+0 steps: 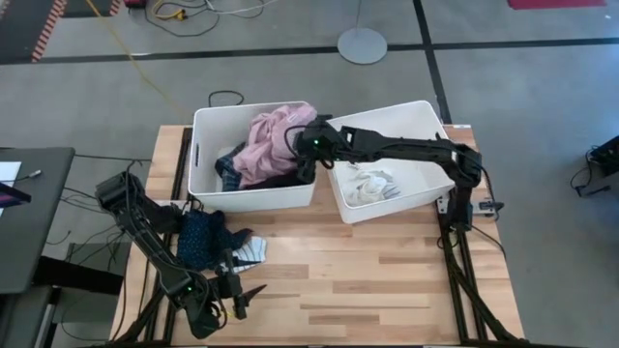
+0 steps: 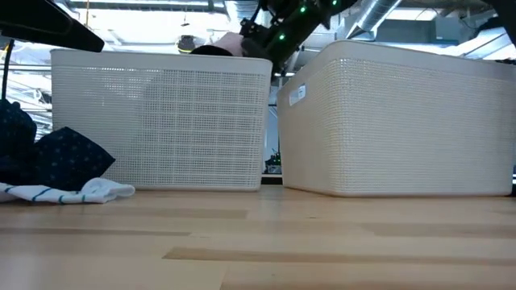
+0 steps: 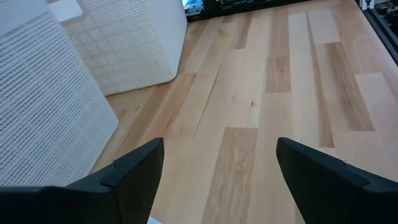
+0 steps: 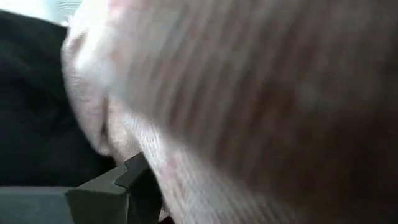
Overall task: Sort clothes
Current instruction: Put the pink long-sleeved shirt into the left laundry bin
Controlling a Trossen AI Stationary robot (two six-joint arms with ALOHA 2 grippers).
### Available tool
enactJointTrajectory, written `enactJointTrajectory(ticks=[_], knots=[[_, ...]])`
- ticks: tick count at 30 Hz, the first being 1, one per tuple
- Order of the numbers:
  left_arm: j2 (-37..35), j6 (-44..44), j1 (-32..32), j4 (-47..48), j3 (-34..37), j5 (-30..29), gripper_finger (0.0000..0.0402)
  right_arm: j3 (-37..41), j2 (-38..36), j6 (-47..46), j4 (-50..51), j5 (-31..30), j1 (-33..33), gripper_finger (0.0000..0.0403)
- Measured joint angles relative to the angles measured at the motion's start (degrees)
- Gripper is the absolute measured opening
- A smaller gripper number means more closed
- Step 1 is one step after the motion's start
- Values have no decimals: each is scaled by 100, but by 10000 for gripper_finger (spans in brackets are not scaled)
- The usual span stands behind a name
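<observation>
Sorting partly done: pink garment (image 1: 274, 135) in left bin (image 1: 205, 174), socks (image 1: 368, 184) in right bin (image 1: 426, 188). Navy garment (image 1: 201, 238) (w/ striped sock (image 1: 250, 251)) left on tabletop (image 1: 387, 280). Right gripper (image 1: 304, 145) at pink garment, jaws part open; left gripper (image 3: 217, 174) idle, jaws apart.

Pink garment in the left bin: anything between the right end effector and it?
Nothing visible. The right end effector is already at the pink garment in the left bin; the right wrist view is filled with pink fabric against its finger. It has not closed.
</observation>
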State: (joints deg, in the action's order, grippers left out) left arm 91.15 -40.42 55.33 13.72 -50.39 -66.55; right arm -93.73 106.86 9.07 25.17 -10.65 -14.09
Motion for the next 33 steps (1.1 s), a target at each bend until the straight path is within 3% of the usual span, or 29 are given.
enactJointTrajectory(ticks=[8, 19, 25, 33], knots=[[0, 126, -6, -7, 0, 12, 304, 5, -372, -133, 511, -265, 240, 290], [0, 159, -14, -22, 0, 20, 304, -2, -872, 313, -1392, -482, 429, 290], [0, 172, -15, -33, 0, 18, 304, -25, -417, 429, -2563, -165, 245, 290], [-2, 168, -15, -66, 0, 18, 304, -692, 607, -107, -2762, 312, -94, 290]])
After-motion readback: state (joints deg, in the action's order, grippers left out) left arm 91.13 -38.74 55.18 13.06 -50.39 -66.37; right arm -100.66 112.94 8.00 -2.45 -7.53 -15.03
